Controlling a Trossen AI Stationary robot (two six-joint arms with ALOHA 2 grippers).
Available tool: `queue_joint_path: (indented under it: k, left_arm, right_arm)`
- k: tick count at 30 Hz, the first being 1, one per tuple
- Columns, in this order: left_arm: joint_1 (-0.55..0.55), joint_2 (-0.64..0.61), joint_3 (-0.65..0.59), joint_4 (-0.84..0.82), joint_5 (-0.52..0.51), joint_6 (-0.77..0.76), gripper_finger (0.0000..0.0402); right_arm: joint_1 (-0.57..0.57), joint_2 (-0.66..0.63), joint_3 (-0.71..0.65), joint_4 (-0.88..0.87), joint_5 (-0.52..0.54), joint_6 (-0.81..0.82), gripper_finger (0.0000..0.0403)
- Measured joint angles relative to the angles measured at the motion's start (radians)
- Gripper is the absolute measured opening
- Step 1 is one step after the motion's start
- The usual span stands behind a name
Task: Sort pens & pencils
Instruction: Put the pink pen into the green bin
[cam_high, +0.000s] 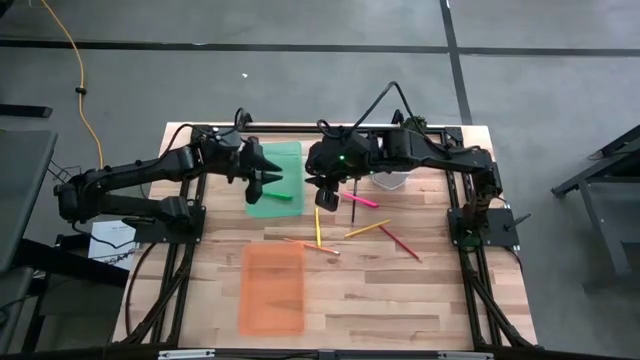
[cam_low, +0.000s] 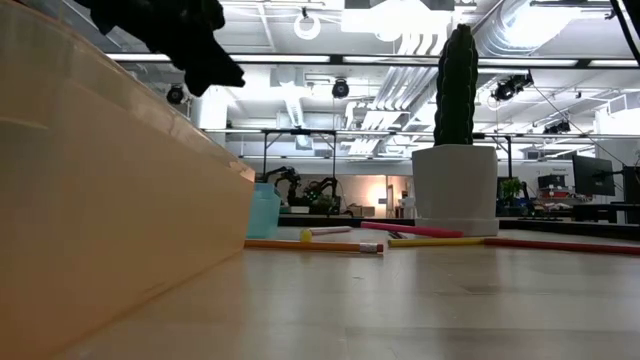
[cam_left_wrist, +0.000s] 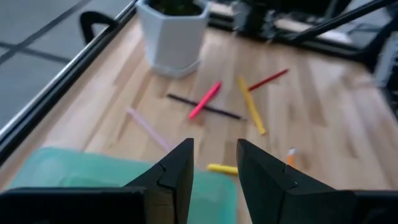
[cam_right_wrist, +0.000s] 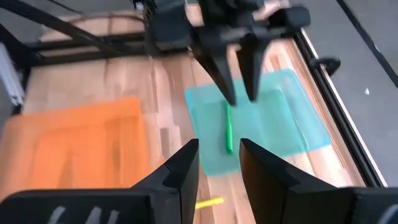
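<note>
My left hand (cam_high: 268, 180) hangs over the near edge of the green tray (cam_high: 285, 158), its two fingers (cam_left_wrist: 177, 171) parted with a narrow gap and nothing between them. Just below it the green pen (cam_right_wrist: 228, 129) lies flat in that tray, clear of the fingertips, so I judge one drop into the tray finished and the next pick not yet begun. My right hand (cam_high: 325, 194) sits near the table's middle, above the loose sticks; its fingers (cam_right_wrist: 183, 171) are also apart and empty.

The green pen's long axis runs along the tray's near edge, more or less across the table toward the other arm; I cannot tell which end is the tip. A short yellow pen (cam_left_wrist: 222, 168) lies on the table (cam_high: 400, 290) just beside the tray's edge, roughly parallel to that edge. Farther out, near the white pot (cam_left_wrist: 174, 34), a magenta pen (cam_left_wrist: 205, 99) crosses a thin dark pencil (cam_left_wrist: 225, 113) at an angle, with a yellow pencil (cam_left_wrist: 252, 106) and a red pencil (cam_left_wrist: 268, 79) fanned out beside them and a pale pen (cam_left_wrist: 149, 127) lying apart.

The orange tray (cam_high: 272, 290) looks empty, so I reckon the pencils are all unsorted. The next move calls for lining a hand's fingers across a stick's long axis; the crossed pair will be the awkward one.
</note>
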Motion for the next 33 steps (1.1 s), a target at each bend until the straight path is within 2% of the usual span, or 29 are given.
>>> queue_joint_path:
  k: [9, 25, 33]
  left_arm:
    - [0.0, 0.0, 0.0, 0.004, 0.089, -0.01, 0.0111]
    - [-0.001, 0.0, 0.0, -0.003, 0.089, -0.008, 0.0111]
    - [-0.001, 0.0, 0.0, -0.003, 0.091, -0.007, 0.0111]
  right_arm:
    - [-0.014, 0.001, -0.146, 0.002, -0.04, 0.017, 0.0108]
    - [-0.015, 0.0, -0.257, 0.01, -0.07, 0.036, 0.0108]
    - [-0.015, 0.0, -0.36, 0.072, -0.1, 0.061, 0.0108]
